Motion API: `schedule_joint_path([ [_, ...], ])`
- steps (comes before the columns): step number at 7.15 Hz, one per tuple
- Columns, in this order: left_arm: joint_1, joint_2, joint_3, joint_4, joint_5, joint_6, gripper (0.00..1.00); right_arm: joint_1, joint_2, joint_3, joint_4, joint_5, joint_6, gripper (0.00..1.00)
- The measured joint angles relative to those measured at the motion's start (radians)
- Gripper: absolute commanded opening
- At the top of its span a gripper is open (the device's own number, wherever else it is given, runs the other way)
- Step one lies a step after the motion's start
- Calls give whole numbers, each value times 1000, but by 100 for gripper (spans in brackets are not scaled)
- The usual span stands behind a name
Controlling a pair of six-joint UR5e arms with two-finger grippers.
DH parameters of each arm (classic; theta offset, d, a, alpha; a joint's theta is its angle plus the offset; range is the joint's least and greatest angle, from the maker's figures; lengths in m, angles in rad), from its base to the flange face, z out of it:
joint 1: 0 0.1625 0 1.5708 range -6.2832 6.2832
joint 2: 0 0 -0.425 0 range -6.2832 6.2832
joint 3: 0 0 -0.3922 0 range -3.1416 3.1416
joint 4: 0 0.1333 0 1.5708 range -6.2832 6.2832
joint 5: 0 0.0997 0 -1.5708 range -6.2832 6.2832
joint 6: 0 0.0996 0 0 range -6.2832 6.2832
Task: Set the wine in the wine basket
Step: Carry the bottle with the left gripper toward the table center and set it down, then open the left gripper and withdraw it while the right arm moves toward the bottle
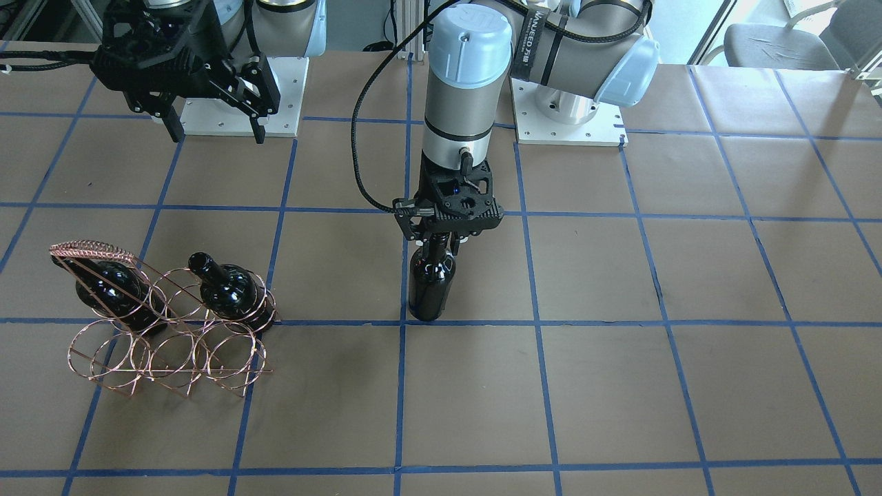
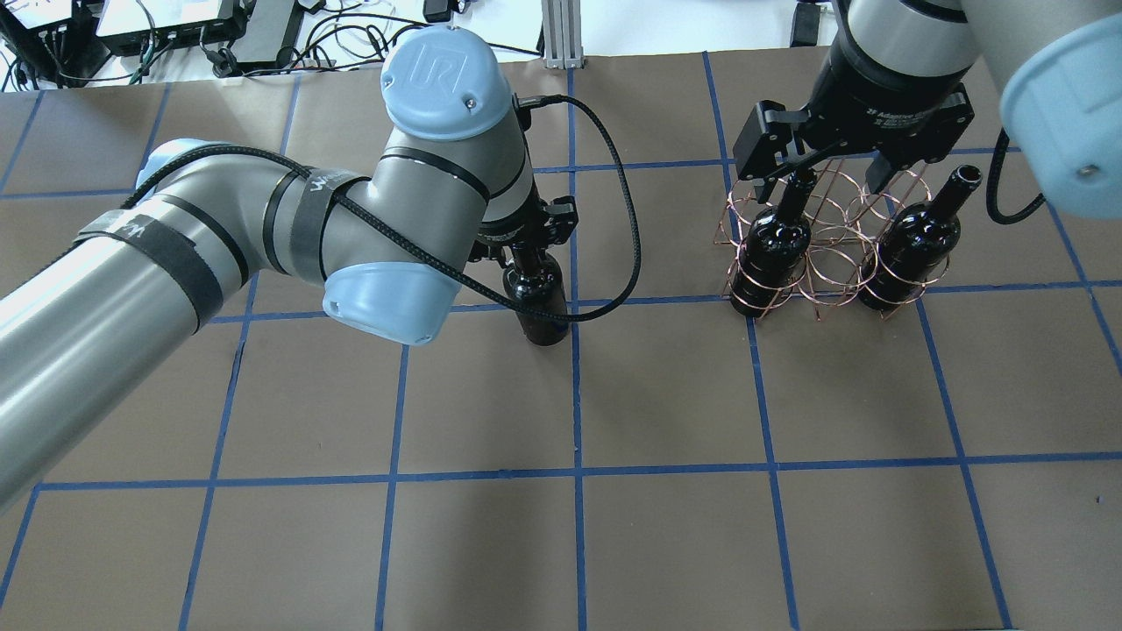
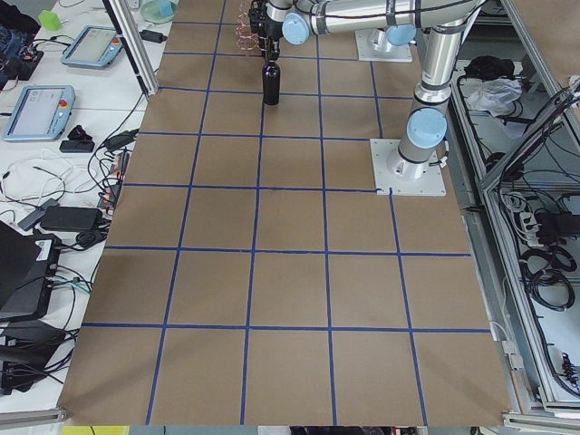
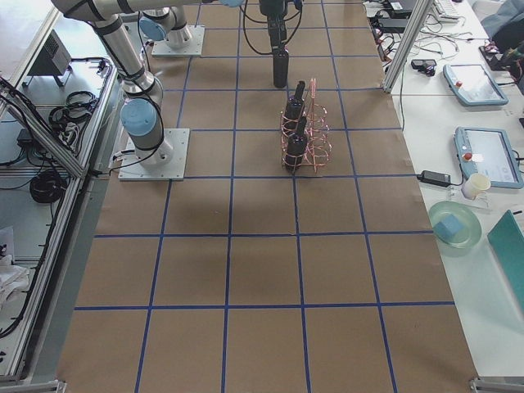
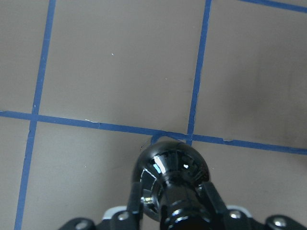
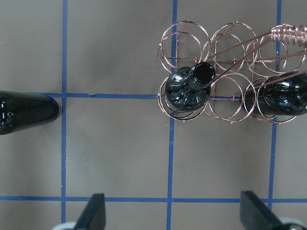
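A glossy black wine bottle (image 1: 432, 282) stands upright at a crossing of blue tape lines near the table's middle. My left gripper (image 1: 441, 241) is opening around its neck from above, and the left wrist view looks down on the bottle's shoulder (image 5: 170, 165). The rose-copper wire wine basket (image 1: 169, 324) stands to the robot's right. Two more black bottles (image 2: 776, 250) (image 2: 912, 250) lean in its end rings, and the middle rings are bare. My right gripper (image 2: 826, 180) hovers open above the basket with nothing between its fingers (image 6: 93, 211).
Brown paper with a blue tape grid (image 2: 578, 473) covers the table. The arm bases' white plates (image 1: 572, 117) sit at the robot's edge. Tablets, cables and a bowl (image 4: 454, 223) lie on the side benches beyond the table.
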Motion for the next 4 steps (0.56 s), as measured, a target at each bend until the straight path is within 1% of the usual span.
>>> schedule_joint_path([
  [2, 3, 23, 27, -16, -1, 6, 100, 1, -1, 0, 0, 0, 1, 100],
  [3, 18, 35, 68, -49, -6, 20, 100, 2, -3, 0, 0, -3, -1, 100],
  [4, 56, 42, 125, -116, -11, 47, 100, 6, -3, -3, -3, -6, -1, 100],
])
